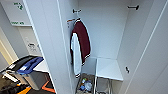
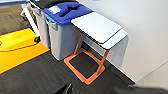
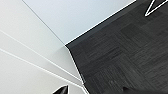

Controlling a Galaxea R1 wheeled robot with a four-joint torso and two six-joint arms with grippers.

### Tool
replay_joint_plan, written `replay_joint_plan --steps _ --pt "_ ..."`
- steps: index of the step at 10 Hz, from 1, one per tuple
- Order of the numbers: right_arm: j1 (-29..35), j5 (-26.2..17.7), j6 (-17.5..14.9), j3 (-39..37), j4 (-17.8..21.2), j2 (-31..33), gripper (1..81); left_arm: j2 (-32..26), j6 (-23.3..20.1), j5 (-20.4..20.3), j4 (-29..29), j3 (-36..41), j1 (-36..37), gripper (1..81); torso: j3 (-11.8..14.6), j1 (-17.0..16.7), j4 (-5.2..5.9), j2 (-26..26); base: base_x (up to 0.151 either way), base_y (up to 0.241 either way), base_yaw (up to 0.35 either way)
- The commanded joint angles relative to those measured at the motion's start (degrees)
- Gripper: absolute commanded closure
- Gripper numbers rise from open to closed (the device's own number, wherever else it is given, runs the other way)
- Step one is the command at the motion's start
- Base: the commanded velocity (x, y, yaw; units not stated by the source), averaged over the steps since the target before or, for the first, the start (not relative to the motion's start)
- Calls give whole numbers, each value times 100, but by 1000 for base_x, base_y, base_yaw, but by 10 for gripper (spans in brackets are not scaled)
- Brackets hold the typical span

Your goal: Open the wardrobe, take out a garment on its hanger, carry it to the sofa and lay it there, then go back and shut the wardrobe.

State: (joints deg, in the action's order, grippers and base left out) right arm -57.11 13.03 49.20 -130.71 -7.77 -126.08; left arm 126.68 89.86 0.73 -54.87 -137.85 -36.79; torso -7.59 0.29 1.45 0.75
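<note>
The wardrobe (image 1: pixel 105 30) stands open right in front of me in the head view, its left door (image 1: pixel 47 37) and right door (image 1: pixel 150 62) swung out towards me. Inside, a dark red jacket with white sleeves (image 1: pixel 82 37) hangs from a hook on the left wall. A white shelf (image 1: pixel 108 68) sits low on the right. My left gripper (image 2: pixel 98 90) hangs open over dark carpet, with nothing between its fingers. In the right wrist view my right gripper (image 3: pixel 95 90) is open and empty above the carpet, beside a white panel (image 3: pixel 30 62).
Left of the wardrobe stand a grey bin with a blue lid (image 2: pixel 66 11) and a small white side table on an orange frame (image 2: pixel 97 26). A yellow floor patch (image 2: pixel 17 47) lies to the left of the bins. Loose items (image 1: pixel 85 85) fill the wardrobe's bottom.
</note>
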Motion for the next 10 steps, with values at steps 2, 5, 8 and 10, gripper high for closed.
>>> replay_joint_plan --steps 2,5,8,10 --pt "757 -20 256 309 29 431 10 514 -21 674 573 38 923 10 0 0 0 0 0 0 0" --pt "880 24 301 609 29 352 10 1096 -21 1087 714 56 1283 10 -2 0 0 -2 0 0 0" --pt "933 67 353 897 29 212 10 1799 -21 1377 855 30 1494 10 -5 5 0 -5 0 0 0" --pt "767 428 555 1268 29 80 10 2441 -21 1518 855 -14 1521 10 -5 5 0 -6 0 0 0"
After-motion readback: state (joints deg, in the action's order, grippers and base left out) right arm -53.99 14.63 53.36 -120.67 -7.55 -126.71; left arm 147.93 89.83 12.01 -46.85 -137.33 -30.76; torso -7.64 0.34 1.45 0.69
